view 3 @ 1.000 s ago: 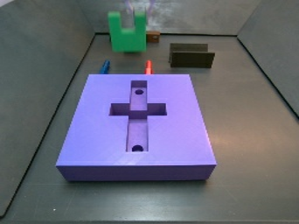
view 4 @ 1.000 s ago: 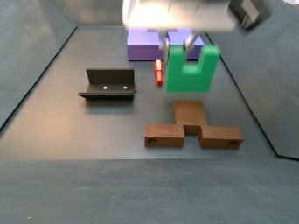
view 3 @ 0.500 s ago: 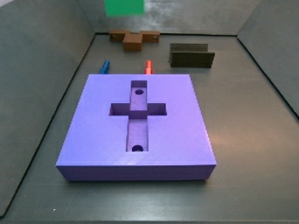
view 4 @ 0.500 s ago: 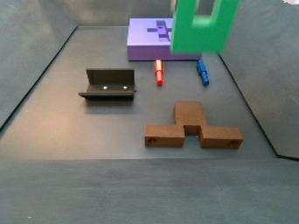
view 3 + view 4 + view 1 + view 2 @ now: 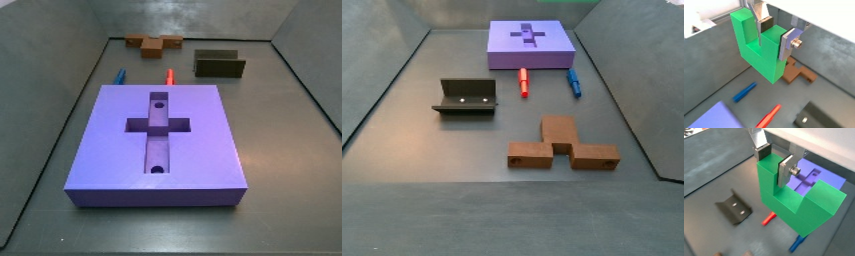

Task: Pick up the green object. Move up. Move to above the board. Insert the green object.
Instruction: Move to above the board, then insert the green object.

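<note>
Gripper [image 5: 774,31] fingers [image 5: 789,43] clamping green object [image 5: 756,50] aloft, board [image 5: 160,140] recess empty, gripper beyond both side views.

Pincer [image 5: 774,31]: flat silver plates, dark pads

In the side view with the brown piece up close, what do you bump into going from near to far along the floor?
Brown piece → dark fixture → red stick and blue stick, about level → purple board. The end effector, holding the green object, shows only in both wrist views.
</note>
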### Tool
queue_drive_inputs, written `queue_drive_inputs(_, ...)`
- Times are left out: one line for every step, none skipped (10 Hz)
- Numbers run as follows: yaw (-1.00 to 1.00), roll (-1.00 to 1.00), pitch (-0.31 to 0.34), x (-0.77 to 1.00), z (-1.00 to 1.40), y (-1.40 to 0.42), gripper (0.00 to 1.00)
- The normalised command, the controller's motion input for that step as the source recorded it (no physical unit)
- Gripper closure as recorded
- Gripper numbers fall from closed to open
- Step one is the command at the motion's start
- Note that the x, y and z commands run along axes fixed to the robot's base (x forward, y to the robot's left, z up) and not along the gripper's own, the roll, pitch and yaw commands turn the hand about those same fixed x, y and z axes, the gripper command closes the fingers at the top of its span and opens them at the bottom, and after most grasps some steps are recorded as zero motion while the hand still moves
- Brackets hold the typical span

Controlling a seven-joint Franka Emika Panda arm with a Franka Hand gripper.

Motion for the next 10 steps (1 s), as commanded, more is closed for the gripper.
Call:
queue_drive_inputs(-0.05, -0.01, 0.190, 0.13, 0.19, -1.40, 1.00)
queue_drive_inputs(-0.02, 0.01, 0.158, 0.14, 0.19, -1.40, 1.00)
queue_drive_inputs(0.00, 0.01, 0.150, 0.16, 0.20, -1.40, 1.00)
queue_drive_inputs(0.00, 0.00, 0.158, 0.19, 0.21, -1.40, 1.00)
queue_drive_inputs(0.01, 0.01, 0.155, 0.22, 0.21, -1.40, 1.00)
queue_drive_inputs(0.01, 0.01, 0.156, 0.17, 0.14, -0.88, 1.00)
queue_drive_inputs(0.01, 0.01, 0.147, 0.14, 0.09, -0.49, 1.00)
queue_drive_inputs(0.00, 0.01, 0.127, 0.11, 0.07, -0.33, 1.00)
queue_drive_inputs(0.00, 0.00, -0.003, 0.00, -0.09, 0.00, 1.00)
queue_drive_inputs(0.00, 0.00, -0.157, 0.00, -0.58, 0.00, 1.00)
